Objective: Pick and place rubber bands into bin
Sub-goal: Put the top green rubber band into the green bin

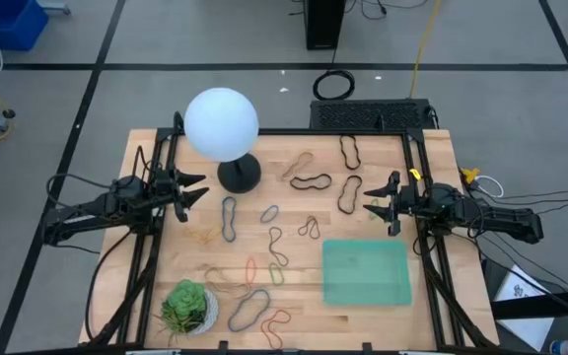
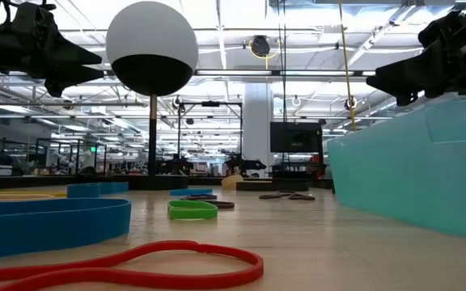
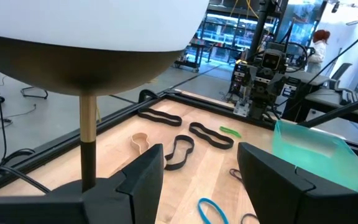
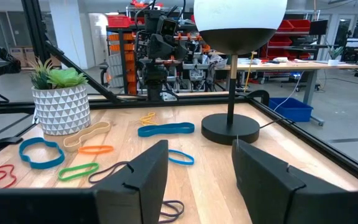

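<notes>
No writing can be read. Rubber bands lie scattered over the wooden table beside the bin. The left gripper and right gripper hover spread, holding nothing.

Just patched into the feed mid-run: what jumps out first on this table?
A white globe lamp on a black base stands at the table's far left. Rubber bands of many colours lie scattered across the middle of the wood, none visibly in the mint-green bin at the near right. The left gripper and right gripper hover open at opposite sides, holding nothing.
</notes>
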Robot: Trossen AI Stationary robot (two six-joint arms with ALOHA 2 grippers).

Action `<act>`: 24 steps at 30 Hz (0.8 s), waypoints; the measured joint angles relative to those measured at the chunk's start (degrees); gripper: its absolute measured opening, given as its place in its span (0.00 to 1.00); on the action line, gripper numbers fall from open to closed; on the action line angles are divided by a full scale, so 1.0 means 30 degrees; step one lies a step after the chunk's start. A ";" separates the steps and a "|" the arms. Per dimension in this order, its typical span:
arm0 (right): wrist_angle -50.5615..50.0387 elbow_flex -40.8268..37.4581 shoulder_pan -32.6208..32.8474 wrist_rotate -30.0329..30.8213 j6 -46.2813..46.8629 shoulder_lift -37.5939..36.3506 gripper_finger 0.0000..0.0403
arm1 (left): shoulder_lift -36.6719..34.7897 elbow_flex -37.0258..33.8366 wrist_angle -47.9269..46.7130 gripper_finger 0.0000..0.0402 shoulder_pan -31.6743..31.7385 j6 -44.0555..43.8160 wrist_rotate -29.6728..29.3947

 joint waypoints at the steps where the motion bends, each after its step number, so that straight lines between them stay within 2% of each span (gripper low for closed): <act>1: 0.0000 0.0000 -0.0001 0.0000 0.0000 0.0001 0.43 | 0.0000 0.0000 0.0035 0.53 0.0003 0.0000 0.0000; 10: -0.0035 0.0015 0.0000 0.0085 0.0000 0.0001 0.43 | 0.0007 0.0000 0.0338 0.53 0.0007 0.0065 -0.0184; 16: 0.0015 0.0015 -0.0007 0.2071 -0.0353 0.0272 0.42 | 0.0000 0.0000 0.0580 0.53 0.0007 0.0000 -0.0255; 24: 0.0006 0.0015 -0.0007 0.2521 -0.1018 0.1693 0.41 | 0.0007 0.0000 0.0559 0.53 0.0000 -0.1064 -0.0147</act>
